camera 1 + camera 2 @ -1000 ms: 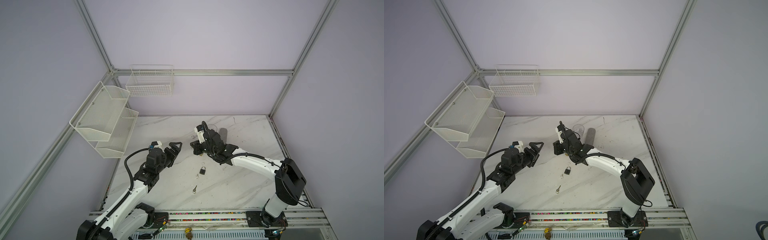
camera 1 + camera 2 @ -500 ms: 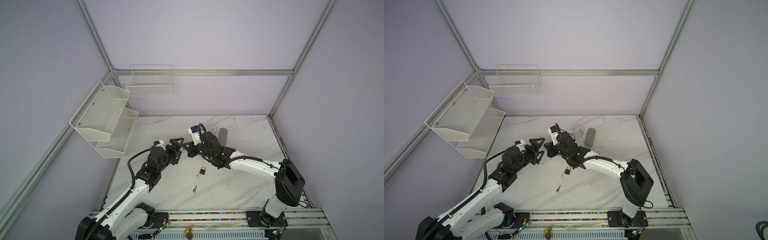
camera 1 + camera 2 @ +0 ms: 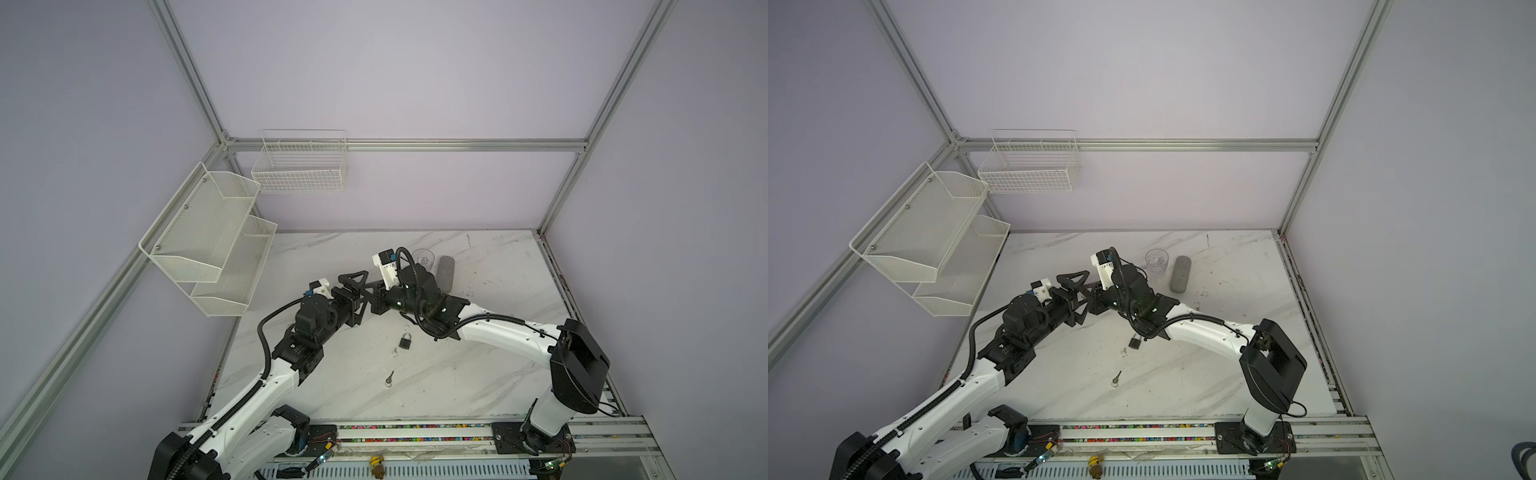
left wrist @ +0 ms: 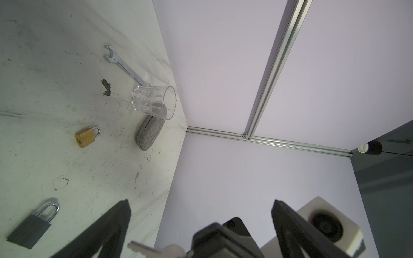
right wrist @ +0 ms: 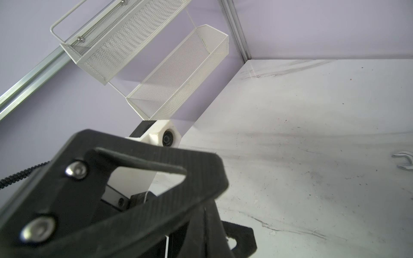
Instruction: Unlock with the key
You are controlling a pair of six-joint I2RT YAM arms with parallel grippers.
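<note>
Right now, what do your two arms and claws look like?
Both arms have white shells, black joint housings and black ribbed external cables. The left claw and right claw are black with triangular cut-out fingers; white camera mounts sit at the wrists.

The right gripper (image 3: 370,294), pinching a small key (image 4: 143,246), fills the gap between the spread jaws of the left gripper (image 3: 361,297) above the bench (image 3: 478,374), so neither can pass forward. Bare bench lies open around the grey padlock (image 3: 406,340) and loose key (image 3: 389,378) near the front; a glass (image 3: 1157,262) and grey case (image 3: 1180,274) crowd the back.
</note>
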